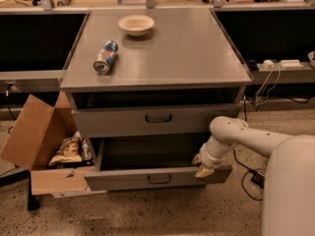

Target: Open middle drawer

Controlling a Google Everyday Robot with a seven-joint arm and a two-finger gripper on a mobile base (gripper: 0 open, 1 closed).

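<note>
centrally, a grey metal cabinet with a broad flat top fills the scene, and far behind it runs a long bench. the robot's pale arm comes in from the near right and bends down toward the cabinet's front.

the middle drawer sits low in the cabinet front, below the upper drawer, and stands pulled out toward the near side, well past the upper drawer's face. its front is a wide grey panel of medium height with a small dark loop handle at its centre. behind the panel the deep tray is open to view, shadowed and dark inside. the upper drawer's front juts only a little from the cabinet body and carries the same sort of dark handle.

on the floor to the left lies an open cardboard box with its flaps spread, and crumpled snack bags sit inside it.

on the cabinet top a shallow cream bowl rests toward the far side. nearer and to the left a can lies on its side, blue and white, its lettering too blurred to read. the print on the snack bags cannot be read either.

the gripper is at the top edge of the middle drawer's front panel, near its right end, touching it. whether the claw is open or closed there cannot be told.
</note>
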